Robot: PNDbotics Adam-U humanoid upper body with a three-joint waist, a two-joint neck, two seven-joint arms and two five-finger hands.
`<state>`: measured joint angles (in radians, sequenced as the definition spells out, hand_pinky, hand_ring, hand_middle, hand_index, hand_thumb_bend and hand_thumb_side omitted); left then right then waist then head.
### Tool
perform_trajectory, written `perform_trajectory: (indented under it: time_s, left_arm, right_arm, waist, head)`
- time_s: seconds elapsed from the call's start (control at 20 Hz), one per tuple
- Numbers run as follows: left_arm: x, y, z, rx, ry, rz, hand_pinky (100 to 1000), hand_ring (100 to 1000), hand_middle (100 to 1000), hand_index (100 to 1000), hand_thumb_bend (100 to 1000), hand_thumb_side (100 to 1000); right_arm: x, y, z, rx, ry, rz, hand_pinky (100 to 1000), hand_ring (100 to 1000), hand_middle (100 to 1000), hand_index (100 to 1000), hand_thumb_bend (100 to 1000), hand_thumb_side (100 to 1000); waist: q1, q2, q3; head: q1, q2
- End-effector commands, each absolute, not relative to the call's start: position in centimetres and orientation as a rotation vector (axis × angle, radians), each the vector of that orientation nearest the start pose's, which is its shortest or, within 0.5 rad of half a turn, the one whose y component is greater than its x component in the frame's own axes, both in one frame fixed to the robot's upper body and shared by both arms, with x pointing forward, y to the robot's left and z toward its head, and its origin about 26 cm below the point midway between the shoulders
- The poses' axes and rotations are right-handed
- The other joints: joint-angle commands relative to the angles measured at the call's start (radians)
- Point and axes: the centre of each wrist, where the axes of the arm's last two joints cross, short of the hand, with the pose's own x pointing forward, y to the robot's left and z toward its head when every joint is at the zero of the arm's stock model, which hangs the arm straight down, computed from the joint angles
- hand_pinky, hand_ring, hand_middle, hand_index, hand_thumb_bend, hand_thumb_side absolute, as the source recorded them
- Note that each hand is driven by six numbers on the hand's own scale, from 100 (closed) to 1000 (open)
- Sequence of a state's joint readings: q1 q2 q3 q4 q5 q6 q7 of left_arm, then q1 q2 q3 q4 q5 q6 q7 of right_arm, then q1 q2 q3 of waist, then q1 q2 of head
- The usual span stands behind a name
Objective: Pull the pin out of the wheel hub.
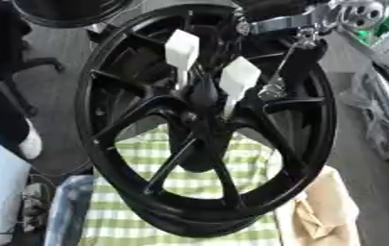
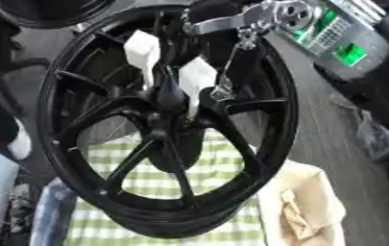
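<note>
At hub [image 1: 199, 113], pin grip unclear, rt hand [image 1: 204, 91] dark.

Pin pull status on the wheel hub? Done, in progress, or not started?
Not out yet, as far as visible. Done: the right hand has reached in from the top right to the centre of the black wheel, dark fingers near the hub. In hand: fingers near the hub; the pin itself cannot be made out, so whether it is gripped is unclear. Left: pulling it clear. Left hand not in view.
</note>
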<state>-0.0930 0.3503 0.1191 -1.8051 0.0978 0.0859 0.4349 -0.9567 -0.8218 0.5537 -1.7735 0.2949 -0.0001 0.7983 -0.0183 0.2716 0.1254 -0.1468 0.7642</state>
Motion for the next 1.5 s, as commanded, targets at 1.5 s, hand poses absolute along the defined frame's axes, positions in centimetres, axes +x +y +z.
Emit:
perform_trajectory:
  time_s: [1.5]
  left_arm:
    - [29.2,33.1,11.5,0.543,-1.856,0.221,819,818,766,814,300,852]
  right_arm:
    - [35.9,-20.4,31.2,-0.436,-1.509,2.063,770,732,572,641,329,100]
  waist:
    - [0.006,0.006,0.003]
  head:
    - [0.009,0.002]
